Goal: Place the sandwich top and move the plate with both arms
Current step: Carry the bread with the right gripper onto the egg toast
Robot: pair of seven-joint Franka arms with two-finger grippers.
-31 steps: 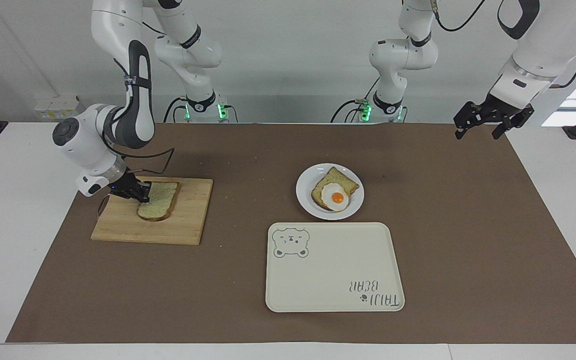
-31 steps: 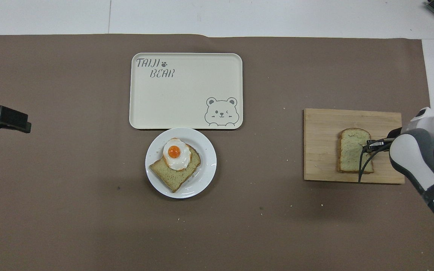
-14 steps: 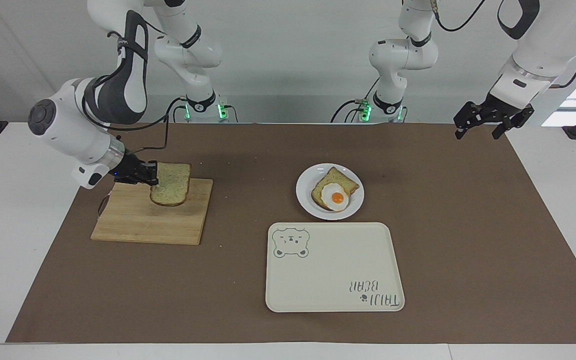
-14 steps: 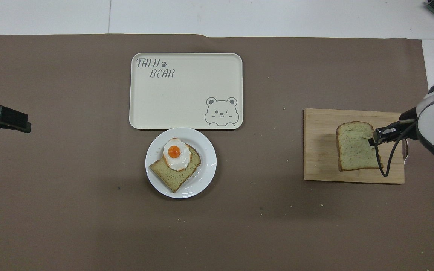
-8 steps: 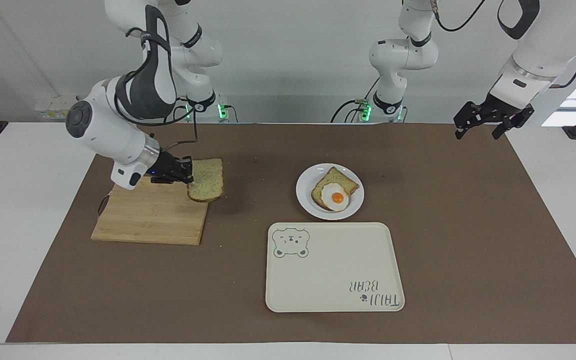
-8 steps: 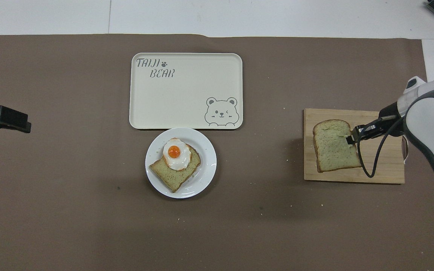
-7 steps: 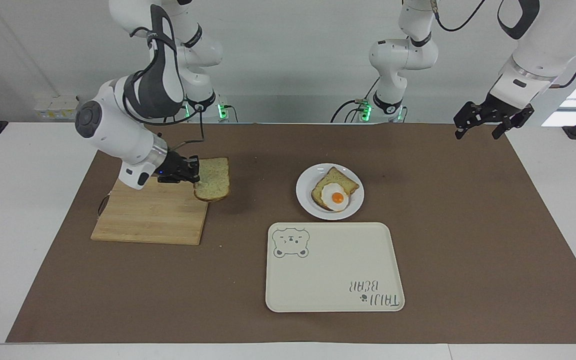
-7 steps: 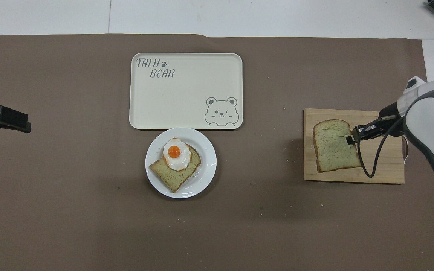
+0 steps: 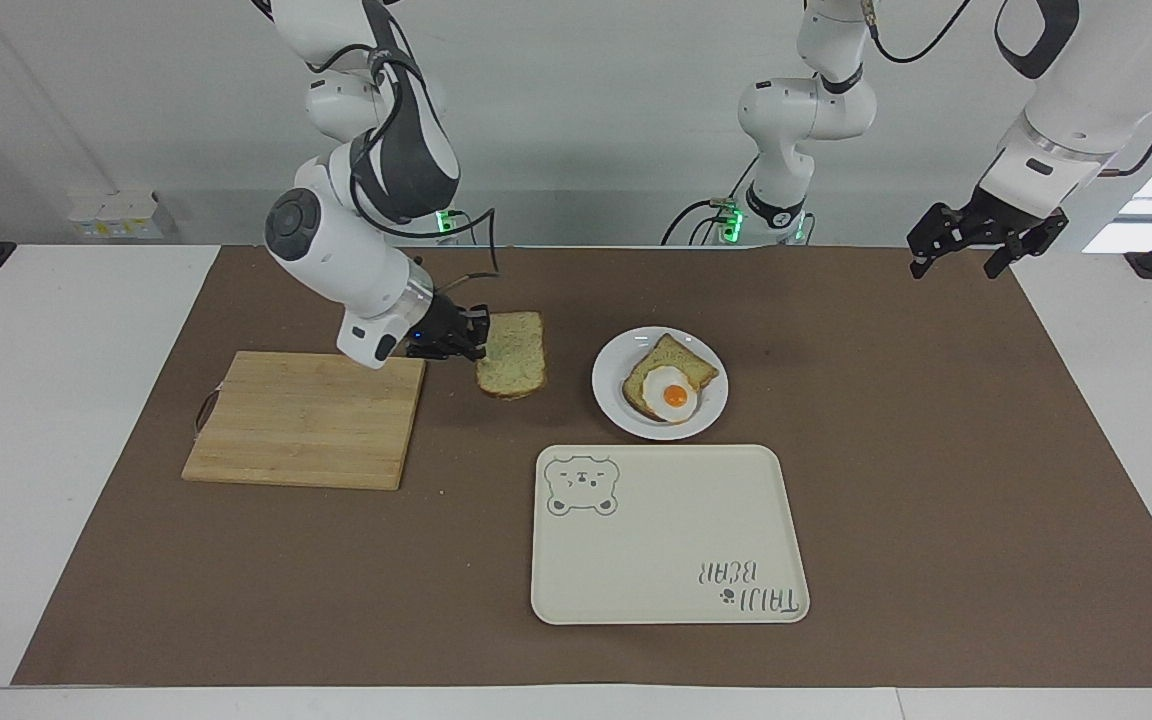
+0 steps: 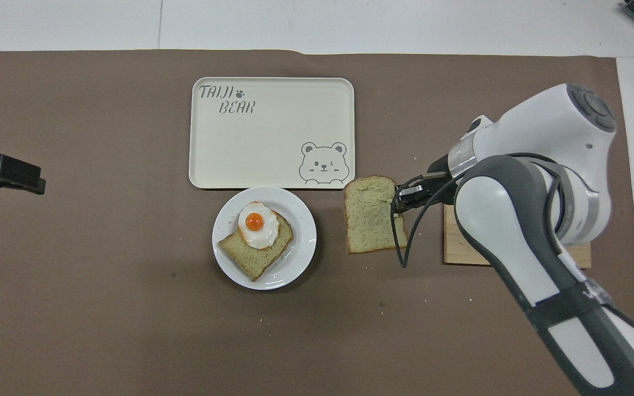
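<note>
My right gripper (image 9: 481,345) is shut on one edge of the sandwich top (image 9: 514,368), a plain speckled bread slice. It holds the slice in the air over the brown mat, between the wooden cutting board (image 9: 306,420) and the small white plate (image 9: 616,400). The plate carries a bread slice with a fried egg (image 9: 671,385). In the overhead view the right gripper (image 10: 395,202) and the sandwich top (image 10: 369,223) sit beside the plate (image 10: 300,247). My left gripper (image 9: 966,245) waits open and empty above the mat's edge at the left arm's end, and its tip also shows in the overhead view (image 10: 3,173).
A cream tray with a bear drawing (image 9: 666,540) lies just beside the plate, farther from the robots. The bare cutting board, partly covered by my right arm in the overhead view (image 10: 457,253), lies toward the right arm's end. Crumbs dot the brown mat.
My right gripper lifted the sandwich top off the cutting board and carried it toward the plate. It now hangs past the board's edge. The left arm has not moved.
</note>
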